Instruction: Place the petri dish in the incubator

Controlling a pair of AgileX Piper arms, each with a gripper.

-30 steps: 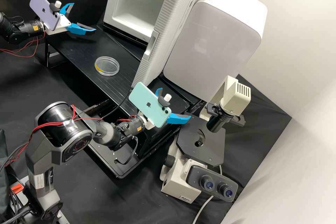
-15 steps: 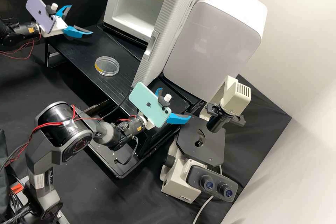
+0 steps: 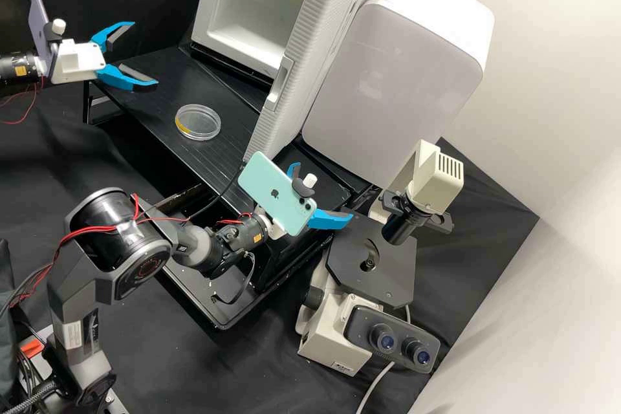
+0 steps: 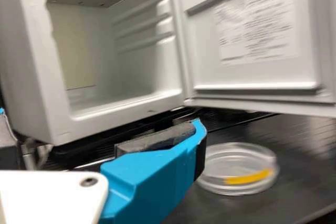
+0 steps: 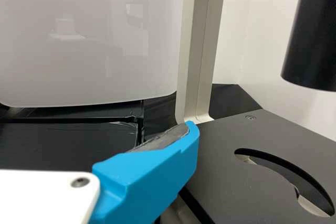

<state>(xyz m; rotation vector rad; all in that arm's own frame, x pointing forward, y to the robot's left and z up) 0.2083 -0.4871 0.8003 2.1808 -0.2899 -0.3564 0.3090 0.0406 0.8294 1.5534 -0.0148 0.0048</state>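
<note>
High view: left claw spread apart at upper left; dish on bench below open incubator; right claw apart, centre.

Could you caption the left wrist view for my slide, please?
Open left gripper faces the petri dish lying before the open incubator.
</note>
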